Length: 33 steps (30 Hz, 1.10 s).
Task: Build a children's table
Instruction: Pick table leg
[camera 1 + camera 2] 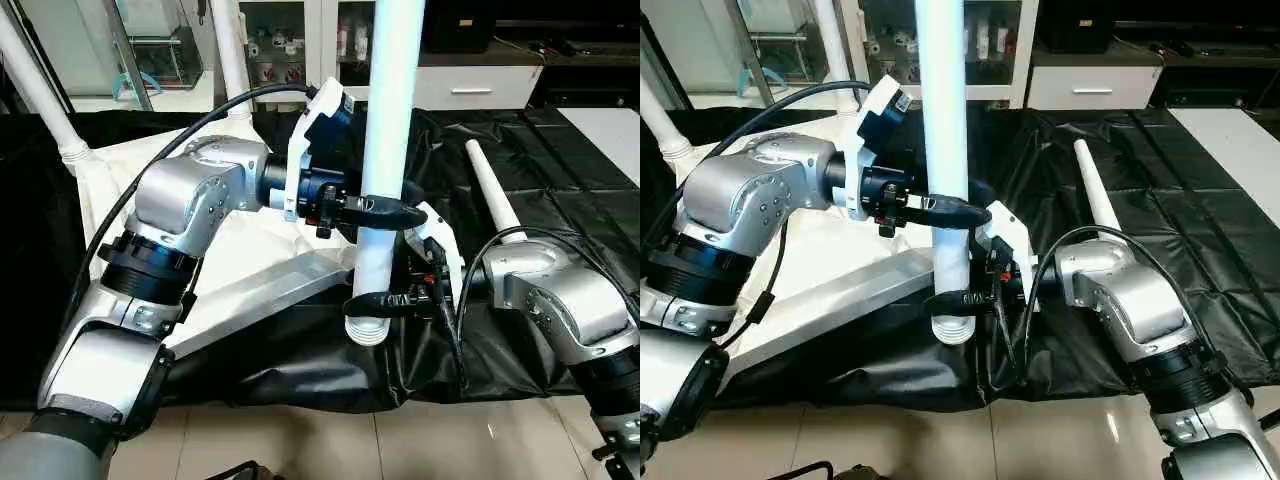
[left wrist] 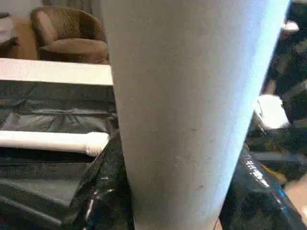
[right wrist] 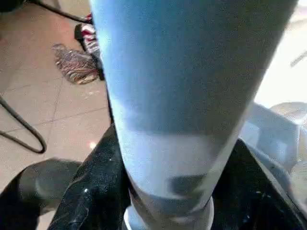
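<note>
Upright, the leg (image 1: 385,150) is gripped by left pincer (image 1: 385,213) above and, seemingly, right pincer (image 1: 375,301) below.

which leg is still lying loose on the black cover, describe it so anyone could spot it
On the black-covered work table, look beyond the right arm. The white leg lies flat there alone, untouched; the other leg stands upright in both grippers.

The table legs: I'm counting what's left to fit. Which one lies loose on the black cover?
The leg lying flat on the black cover, on the robot's right. Another leg is held upright by both grippers; two others already stand in the tabletop.
</note>
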Motion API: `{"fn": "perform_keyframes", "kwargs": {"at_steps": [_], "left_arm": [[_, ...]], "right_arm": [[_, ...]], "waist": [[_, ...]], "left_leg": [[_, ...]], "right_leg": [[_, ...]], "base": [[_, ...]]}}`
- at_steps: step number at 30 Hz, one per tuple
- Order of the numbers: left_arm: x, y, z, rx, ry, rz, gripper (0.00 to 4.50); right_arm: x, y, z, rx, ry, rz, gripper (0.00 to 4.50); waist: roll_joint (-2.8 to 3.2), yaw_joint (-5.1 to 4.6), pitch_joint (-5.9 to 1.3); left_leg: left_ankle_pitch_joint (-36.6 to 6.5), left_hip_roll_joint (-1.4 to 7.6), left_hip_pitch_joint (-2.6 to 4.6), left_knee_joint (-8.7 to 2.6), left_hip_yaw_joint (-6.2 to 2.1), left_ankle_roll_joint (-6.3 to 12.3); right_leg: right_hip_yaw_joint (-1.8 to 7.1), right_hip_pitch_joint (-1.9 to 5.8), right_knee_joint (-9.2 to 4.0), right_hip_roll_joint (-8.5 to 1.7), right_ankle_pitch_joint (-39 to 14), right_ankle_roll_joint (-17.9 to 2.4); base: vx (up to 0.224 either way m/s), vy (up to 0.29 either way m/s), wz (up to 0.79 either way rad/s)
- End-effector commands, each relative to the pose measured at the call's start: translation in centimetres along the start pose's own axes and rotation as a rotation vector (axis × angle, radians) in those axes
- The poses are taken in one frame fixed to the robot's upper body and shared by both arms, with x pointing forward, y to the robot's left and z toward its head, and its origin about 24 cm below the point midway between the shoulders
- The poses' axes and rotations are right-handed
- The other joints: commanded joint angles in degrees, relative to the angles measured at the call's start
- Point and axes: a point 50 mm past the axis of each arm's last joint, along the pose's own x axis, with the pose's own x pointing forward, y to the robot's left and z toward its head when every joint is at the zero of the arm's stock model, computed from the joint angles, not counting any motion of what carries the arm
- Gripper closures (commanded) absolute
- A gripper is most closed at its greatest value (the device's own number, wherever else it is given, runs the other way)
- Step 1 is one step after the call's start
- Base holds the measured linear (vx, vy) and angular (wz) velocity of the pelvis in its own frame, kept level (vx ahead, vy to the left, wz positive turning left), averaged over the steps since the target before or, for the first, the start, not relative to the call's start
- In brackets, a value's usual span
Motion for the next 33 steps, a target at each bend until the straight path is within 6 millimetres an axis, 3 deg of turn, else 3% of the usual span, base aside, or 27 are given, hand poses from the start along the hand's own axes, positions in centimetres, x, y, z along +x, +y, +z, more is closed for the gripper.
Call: {"fn": "perform_keyframes", "kwargs": {"at_steps": [1,4,7,9,10,14,18,21,23,25,27,28,29,30,32,33], "left_arm": [[-0.4,0.1,1.3,0.014,-0.045,0.017,1.96],[-0.9,0.3,1.0,0.004,-0.057,0.037,1.61],[-1.3,0.5,0.8,-0.004,-0.062,0.058,1.42],[-2.4,1.5,0.4,0.011,-0.073,0.150,1.27],[-3.2,2.4,0.4,0.025,-0.109,0.255,1.07],[-4.5,3.6,0.6,0.018,-0.199,0.397,1.00],[-4.7,3.4,-0.1,0.047,-0.233,0.395,1.00],[-4.5,3.2,-0.6,0.055,-0.201,0.371,1.00],[-5.0,4.4,-2.0,0.077,-0.105,0.500,1.00],[-5.6,5.3,-4.4,0.154,0.111,0.632,1.00],[-6.0,5.5,-7.3,0.265,0.363,0.669,1.00],[-6.0,5.3,-8.4,0.280,0.425,0.649,1.00],[-6.0,5.3,-8.4,0.280,0.425,0.649,1.00],[-5.5,4.9,-9.5,0.209,0.386,0.639,1.00],[-5.3,4.9,-9.8,0.174,0.369,0.657,1.00],[-5.9,4.8,-11.4,0.123,0.454,0.729,1.00]], "right_arm": [[-0.6,-0.9,-0.3,0.001,-0.016,-0.108,2.58],[-1.0,-2.2,-0.5,0.019,-0.043,-0.236,2.60],[-1.2,-2.6,-0.6,0.034,-0.060,-0.284,2.60],[-1.6,-2.7,-0.9,0.052,-0.073,-0.316,2.60],[-1.9,-3.0,-1.2,0.061,-0.072,-0.362,2.60],[-2.6,-4.0,-2.0,0.082,-0.066,-0.497,2.62],[-3.1,-3.8,-2.4,0.113,-0.116,-0.513,2.62],[-3.1,-3.6,-2.2,0.112,-0.130,-0.505,2.62],[-3.5,-4.1,-2.1,0.120,-0.157,-0.556,2.62],[-4.0,-4.4,-2.0,0.137,-0.194,-0.598,2.62],[-4.4,-4.4,-2.0,0.133,-0.208,-0.628,2.62],[-4.6,-4.4,-2.1,0.126,-0.210,-0.641,2.62],[-4.6,-4.4,-2.1,0.126,-0.210,-0.641,2.62],[-4.7,-4.0,-2.1,0.117,-0.235,-0.645,2.62],[-4.8,-3.8,-2.0,0.116,-0.252,-0.646,2.62],[-5.0,-3.6,-2.0,0.113,-0.271,-0.668,2.62]], "waist": [[-0.57,0.15,-4.60],[-0.88,-0.02,-4.60],[-0.70,-0.08,-4.59],[-0.58,-0.08,-4.57],[-0.22,-0.07,-4.60],[-0.37,-0.07,-4.75],[-0.33,0.08,-4.88],[0.04,0.14,-4.85],[0.16,-0.08,-4.70],[-0.03,-0.33,-4.48],[0.10,-0.45,-4.59],[0.45,-0.53,-4.64],[0.48,-0.59,-4.70],[1.08,-0.69,-4.97],[0.89,-0.71,-5.18],[0.85,-0.66,-5.33]], "left_leg": [[-8.08,2.49,0.83,-3.73,-0.96,1.55],[-8.50,2.48,0.87,-3.83,-0.97,1.33],[-8.69,2.42,0.97,-3.84,-0.98,1.24],[-8.46,2.39,0.84,-3.86,-0.97,1.48],[-8.71,2.36,0.93,-3.83,-1.00,1.36],[-9.08,2.24,0.99,-3.87,-1.05,-0.03],[-7.89,2.44,0.84,-3.78,-1.03,1.43],[-7.78,2.52,0.86,-3.73,-0.97,2.08],[-9.11,2.42,0.84,-3.83,-0.98,1.90],[-11.29,2.22,1.01,-4.08,-1.09,1.23],[-12.00,2.52,1.05,-4.48,-1.50,0.26],[-11.71,2.58,1.06,-4.58,-1.55,-0.18],[-11.70,2.65,1.13,-4.61,-1.55,-0.33],[-10.95,2.68,1.25,-4.43,-1.47,-0.69],[-9.72,2.76,1.20,-4.20,-1.25,-0.11],[-8.95,2.76,1.05,-4.04,-1.22,0.55]], "right_leg": [[2.39,3.46,-4.12,-3.92,-12.94,-13.20],[2.44,3.53,-4.11,-3.87,-13.41,-12.63],[2.40,3.50,-4.21,-3.84,-14.10,-12.30],[2.45,3.53,-4.26,-3.72,-13.36,-12.05],[2.44,3.45,-4.30,-3.66,-12.99,-11.93],[2.29,3.56,-4.24,-3.74,-11.88,-12.19],[2.33,3.80,-3.84,-3.89,-8.51,-13.35],[2.32,3.72,-3.77,-3.86,-8.15,-13.86],[2.26,3.73,-4.13,-3.78,-10.08,-13.31],[2.27,3.73,-4.85,-3.75,-14.92,-10.58],[2.39,3.71,-4.98,-3.69,-17.22,-7.57],[2.39,3.62,-4.95,-3.74,-16.44,-7.07],[2.41,3.54,-4.93,-3.82,-15.89,-7.35],[2.41,3.55,-4.49,-3.90,-13.16,-8.96],[2.38,3.61,-4.05,-3.87,-7.91,-11.95],[2.35,3.66,-3.72,-3.83,-5.28,-13.12]], "base": [[0.000,0.000,0.00],[0.000,0.000,0.00],[0.000,0.000,0.00],[0.000,0.000,0.00],[0.000,0.000,0.00],[0.000,0.000,0.00],[0.000,0.000,0.00],[0.000,0.000,0.00],[0.000,0.000,0.00],[0.000,0.000,0.00],[0.000,0.000,0.00],[0.000,0.000,0.00],[0.000,0.000,0.00],[0.000,0.000,0.00],[0.000,0.000,0.00],[0.000,0.000,0.00]]}}
